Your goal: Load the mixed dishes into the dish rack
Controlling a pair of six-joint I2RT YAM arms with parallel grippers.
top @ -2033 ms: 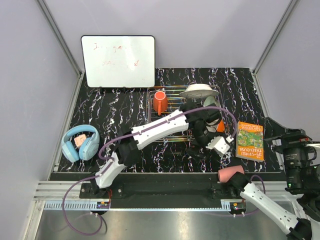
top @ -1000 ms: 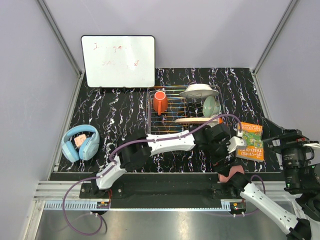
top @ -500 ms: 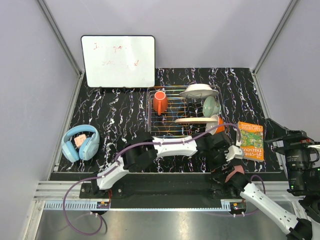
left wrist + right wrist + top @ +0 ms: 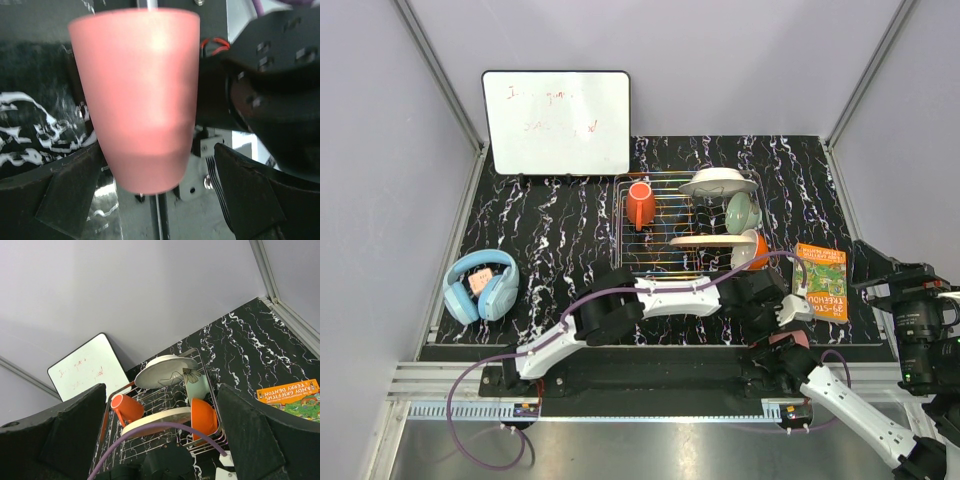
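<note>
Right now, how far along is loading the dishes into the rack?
Looks mostly done: the orange mug, mint-green bowl, twig-drawing plate and cream plate sit in the dish rack. In hand: the left hand is open around the pink cup at the near edge of the table, not yet closed on it. Left: grip that cup and carry it to the rack.

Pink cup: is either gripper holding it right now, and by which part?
Nothing is held. The left gripper is open, its fingers on either side of the pink cup at its narrow end, with a gap showing. The right gripper is open with nothing between its fingers.
</note>
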